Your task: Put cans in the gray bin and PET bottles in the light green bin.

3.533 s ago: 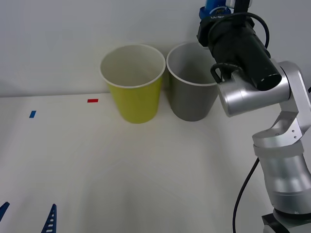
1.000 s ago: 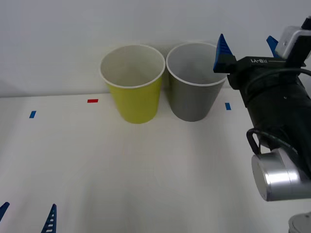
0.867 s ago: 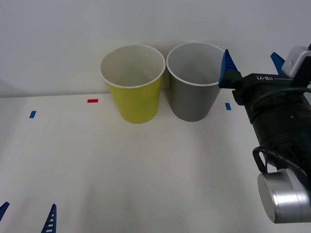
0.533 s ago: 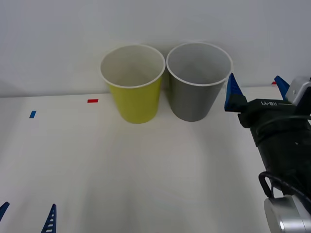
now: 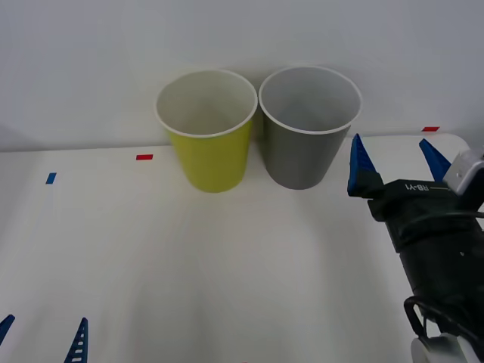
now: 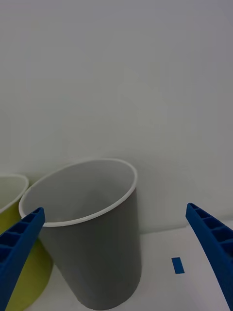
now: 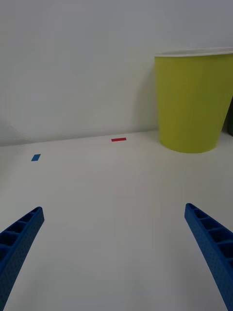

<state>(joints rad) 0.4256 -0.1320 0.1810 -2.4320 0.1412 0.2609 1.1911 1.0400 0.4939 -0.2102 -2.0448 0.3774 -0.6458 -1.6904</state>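
Both bins stand side by side at 12 o'clock on the tabletop (image 5: 227, 257), touching or nearly so: light green bin (image 5: 208, 132) on the left, gray bin (image 5: 306, 128) on the right, both upright. What shows of either bin's inside looks pale and bare, but the bottoms are hidden by the walls, so can't tell if a can or bottle already sits down there. No can or PET bottle lies anywhere on the tabletop. Right gripper (image 5: 393, 162) is at approx 3 o'clock, near the gray bin and higher than its rim, fingers spread wide w/ nothing between them; its wrist cam looks straight at the gray bin (image 6: 90, 228). Left gripper (image 5: 41, 336) sits idle at 7 o'clock near the front edge, also spread and empty, well apart from the light green bin (image 7: 194, 99). Judgement: w/ no loose items left and both grippers empty, sorting looks finished or close to it; any drop into gray can't be confirmed.
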